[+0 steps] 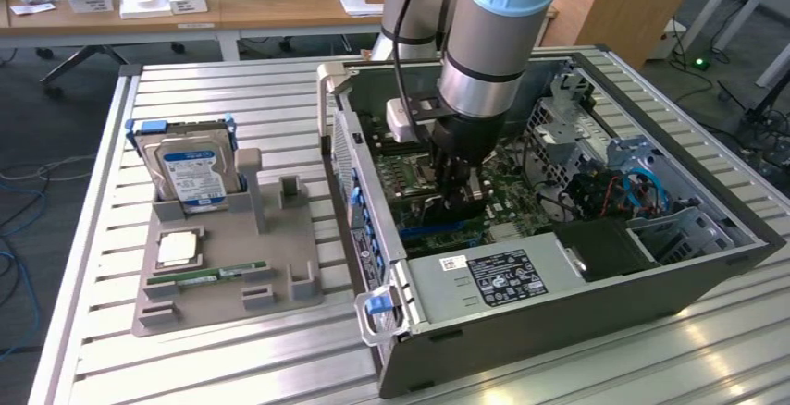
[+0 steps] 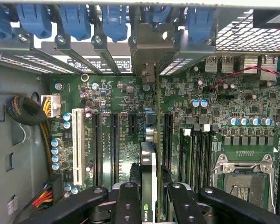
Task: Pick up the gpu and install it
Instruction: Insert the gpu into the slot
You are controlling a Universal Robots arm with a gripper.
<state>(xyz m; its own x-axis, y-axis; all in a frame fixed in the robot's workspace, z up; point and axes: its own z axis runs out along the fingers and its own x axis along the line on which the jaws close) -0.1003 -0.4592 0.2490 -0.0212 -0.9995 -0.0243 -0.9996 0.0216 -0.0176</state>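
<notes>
I hold the black two-fingered gripper (image 2: pixel 153 201) part-closed on the thin, dark-faced gpu (image 2: pixel 148 165), edge-down inside the open grey metal computer case (image 1: pixel 691 262), seemingly to line it up with the long black expansion slots (image 2: pixel 114 140) on the green motherboard (image 2: pixel 214 100).

the gripper (image 1: pixel 453 205) hangs inside the open computer case (image 1: pixel 691 266), over the motherboard (image 1: pixel 512 197), with the gpu (image 2: pixel 148 175) standing edgewise between its fingers (image 2: pixel 128 201). the card runs ahead of the gripper toward the rear slot wall (image 2: pixel 107 51); it may sit in a slot or just above one. expansion slots (image 2: pixel 114 144) lie on one side of it, the cpu socket (image 2: pixel 242 182) on the other. the power supply (image 1: pixel 494 280) is nearer the camera than the gripper. to the exterior view's left of the gripper, outside the case, a parts tray (image 1: pixel 222 301) on the table (image 1: pixel 247 91) holds a hard drive (image 1: pixel 195 174) upright at its far end, with a cpu (image 1: pixel 179 248) and a ram stick (image 1: pixel 207 276) flat nearer the camera.
</notes>
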